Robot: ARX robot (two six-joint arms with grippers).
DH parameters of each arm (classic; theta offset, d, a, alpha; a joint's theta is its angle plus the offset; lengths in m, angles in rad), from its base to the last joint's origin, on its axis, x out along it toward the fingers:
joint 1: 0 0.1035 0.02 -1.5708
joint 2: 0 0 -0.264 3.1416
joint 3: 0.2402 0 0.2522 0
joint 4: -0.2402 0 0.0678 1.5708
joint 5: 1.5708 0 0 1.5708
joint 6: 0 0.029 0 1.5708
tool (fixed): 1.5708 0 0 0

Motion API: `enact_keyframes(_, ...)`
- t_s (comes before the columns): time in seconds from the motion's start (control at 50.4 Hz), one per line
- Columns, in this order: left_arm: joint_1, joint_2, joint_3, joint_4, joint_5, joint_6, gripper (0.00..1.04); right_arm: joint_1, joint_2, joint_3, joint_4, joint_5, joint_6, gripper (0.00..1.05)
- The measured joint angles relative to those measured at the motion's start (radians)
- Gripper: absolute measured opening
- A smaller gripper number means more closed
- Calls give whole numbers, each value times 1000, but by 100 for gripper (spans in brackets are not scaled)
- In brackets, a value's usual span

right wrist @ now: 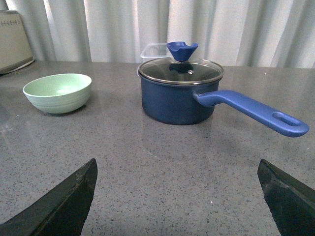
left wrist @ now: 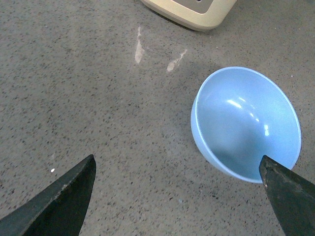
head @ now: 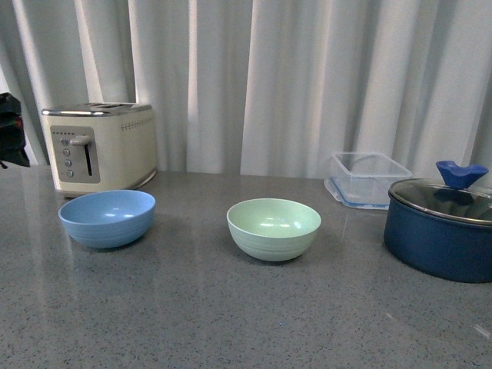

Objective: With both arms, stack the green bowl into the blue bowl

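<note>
The green bowl stands upright and empty at the middle of the grey counter; it also shows in the right wrist view. The blue bowl stands upright and empty to its left, in front of the toaster; the left wrist view shows it from above. My left gripper is open and empty above the counter, beside the blue bowl, one fingertip near its rim. My right gripper is open and empty, low over bare counter, well away from the green bowl. A dark part of the left arm shows at the far left.
A cream toaster stands at the back left. A dark navy pot with glass lid stands at the right, its long handle pointing sideways. A clear plastic container sits behind it. White curtains close the back.
</note>
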Motion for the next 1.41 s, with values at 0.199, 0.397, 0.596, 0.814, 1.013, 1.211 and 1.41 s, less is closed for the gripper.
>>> enact_keyframes(0.199,-32,164,148,-34,-65,6,98,0,0,0,0,0,0,95)
enact_keyframes(0.397,-49,271,246,-64,-92,6,98,0,0,0,0,0,0,95)
enact_keyframes(0.596,-71,378,351,-93,-106,5,98,0,0,0,0,0,0,95)
enact_keyframes(0.814,-90,481,445,-110,-140,22,98,0,0,0,0,0,0,95)
enact_keyframes(1.013,-103,510,473,-112,-196,62,76,0,0,0,0,0,0,95)
enact_keyframes(1.211,-115,510,474,-117,-219,91,44,0,0,0,0,0,0,95)
enact_keyframes(1.41,-129,508,473,-122,-224,105,8,0,0,0,0,0,0,95)
